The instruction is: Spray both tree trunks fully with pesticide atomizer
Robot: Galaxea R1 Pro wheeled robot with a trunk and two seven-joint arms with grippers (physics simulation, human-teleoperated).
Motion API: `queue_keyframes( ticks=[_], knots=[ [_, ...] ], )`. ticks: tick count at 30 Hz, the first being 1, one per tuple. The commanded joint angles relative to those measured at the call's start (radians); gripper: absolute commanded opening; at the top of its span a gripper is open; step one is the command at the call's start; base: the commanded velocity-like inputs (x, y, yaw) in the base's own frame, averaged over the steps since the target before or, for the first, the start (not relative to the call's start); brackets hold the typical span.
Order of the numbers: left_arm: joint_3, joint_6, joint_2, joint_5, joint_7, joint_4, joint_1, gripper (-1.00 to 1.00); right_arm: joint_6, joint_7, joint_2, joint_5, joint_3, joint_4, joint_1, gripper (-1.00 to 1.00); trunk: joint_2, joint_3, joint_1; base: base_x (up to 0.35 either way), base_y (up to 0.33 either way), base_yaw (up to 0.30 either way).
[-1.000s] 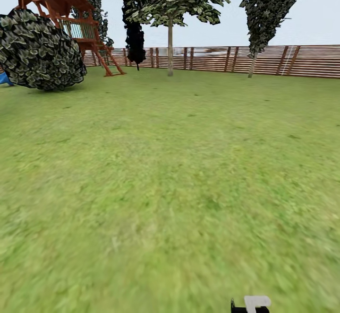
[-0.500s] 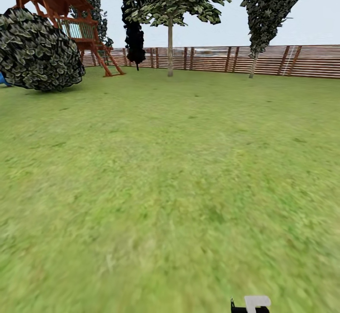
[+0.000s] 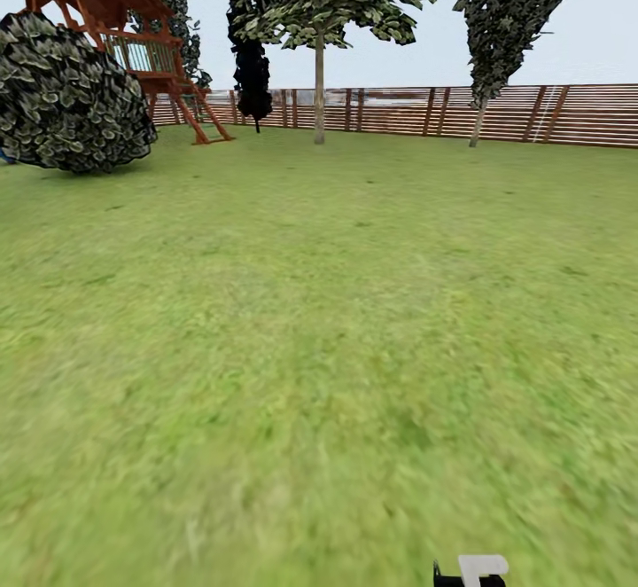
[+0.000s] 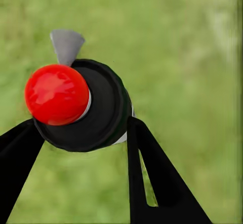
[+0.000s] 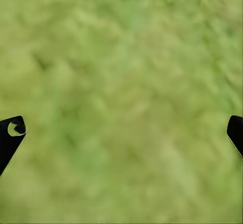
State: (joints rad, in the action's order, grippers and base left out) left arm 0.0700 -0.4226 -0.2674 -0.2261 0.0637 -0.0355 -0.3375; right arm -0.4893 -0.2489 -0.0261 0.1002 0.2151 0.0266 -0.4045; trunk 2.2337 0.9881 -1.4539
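In the left wrist view the pesticide atomizer (image 4: 104,107), a dark round bottle with a red top (image 4: 56,94) and a grey nozzle (image 4: 66,44), sits between the black fingers of my left gripper (image 4: 81,133), which is shut on it above the grass. My right gripper (image 5: 124,133) is open over bare lawn, with nothing between its fingertips. Far ahead in the head view stand two trees near the fence: one with a pale straight tree trunk (image 3: 319,90) at centre, another with a thin-looking trunk (image 3: 477,126) to the right. The floor is in view.
Green lawn (image 3: 319,348) of the garden stretches ahead to a brown slat fence (image 3: 532,113). A large round bush (image 3: 71,95) and a wooden play tower (image 3: 133,28) stand at the far left. A small grey-and-black part (image 3: 478,569) pokes in at the head view's bottom edge.
The whole head view has shifted slightly, the bush sliding left and the grass drifting down, so the camera has moved. The grey-and-black part at the bottom edge holds its place.
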Motion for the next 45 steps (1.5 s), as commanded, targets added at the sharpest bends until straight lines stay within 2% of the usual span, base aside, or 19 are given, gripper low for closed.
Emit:
queue_keyframes(
  ticks=[1,45],
  knots=[
    [0.007,-0.006,0.000,-0.003,0.007,-0.003,-0.001,-1.00,-0.003,-0.001,0.000,0.010,0.009,0.000,0.000,1.00,0.000,0.001,0.000,0.338,0.000,0.000],
    [0.007,-0.005,0.005,-0.003,0.007,-0.004,-0.001,-1.00,-0.003,-0.001,0.000,0.010,0.009,0.000,0.000,1.00,0.000,0.001,0.000,0.339,0.000,0.000]
  ],
)
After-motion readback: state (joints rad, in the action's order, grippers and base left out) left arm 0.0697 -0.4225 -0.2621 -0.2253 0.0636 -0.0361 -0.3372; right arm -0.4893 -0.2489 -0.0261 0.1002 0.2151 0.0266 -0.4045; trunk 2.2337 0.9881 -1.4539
